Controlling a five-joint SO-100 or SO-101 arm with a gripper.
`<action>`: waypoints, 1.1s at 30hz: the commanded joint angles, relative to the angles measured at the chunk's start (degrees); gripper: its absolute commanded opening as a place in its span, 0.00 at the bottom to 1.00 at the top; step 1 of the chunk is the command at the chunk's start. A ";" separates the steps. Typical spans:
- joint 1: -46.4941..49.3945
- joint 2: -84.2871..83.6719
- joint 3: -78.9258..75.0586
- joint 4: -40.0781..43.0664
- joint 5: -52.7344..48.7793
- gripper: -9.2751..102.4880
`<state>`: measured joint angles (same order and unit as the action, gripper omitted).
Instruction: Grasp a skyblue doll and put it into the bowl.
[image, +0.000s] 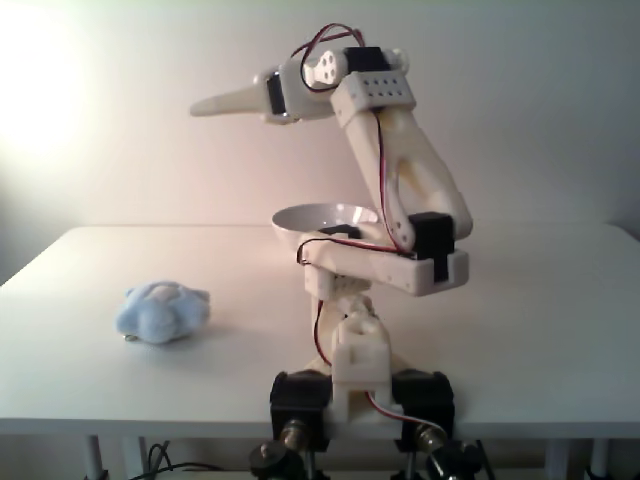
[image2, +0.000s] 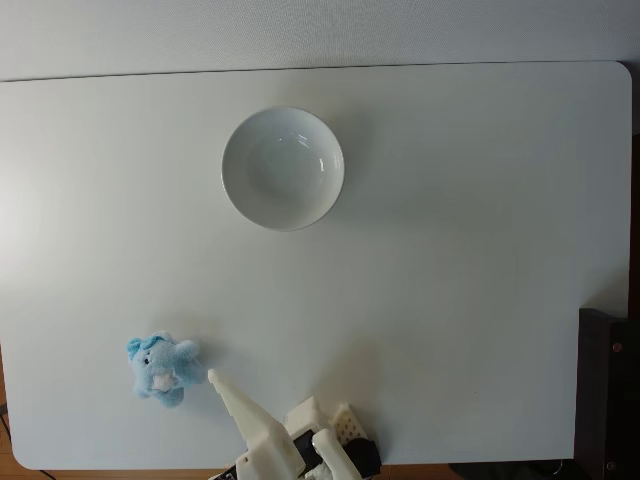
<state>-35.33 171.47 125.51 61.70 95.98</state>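
The skyblue doll (image: 160, 312) (image2: 160, 367), a small fuzzy pale-blue plush with whitish patches, lies on the white table near its front left part. The white bowl (image: 312, 216) (image2: 283, 168) stands empty farther back, partly behind the arm in a fixed view from the front. My gripper (image: 197, 108) (image2: 214, 378) is held high above the table and points left. Its fingers are spread wide apart, with nothing in them. From above, the tip of one finger shows just to the right of the doll and apart from it.
The arm's base (image: 355, 385) is clamped at the table's front edge. A dark object (image2: 608, 390) stands off the table's right side. The white tabletop (image2: 470, 250) stretches bare between the doll, the bowl and the right edge.
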 joint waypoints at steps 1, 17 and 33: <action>-3.34 -5.45 -0.70 -3.96 -0.35 0.84; -17.05 -27.95 0.18 -20.30 -0.26 0.85; -21.01 -45.44 7.03 -19.69 0.35 0.85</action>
<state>-56.34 126.30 131.92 42.45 95.98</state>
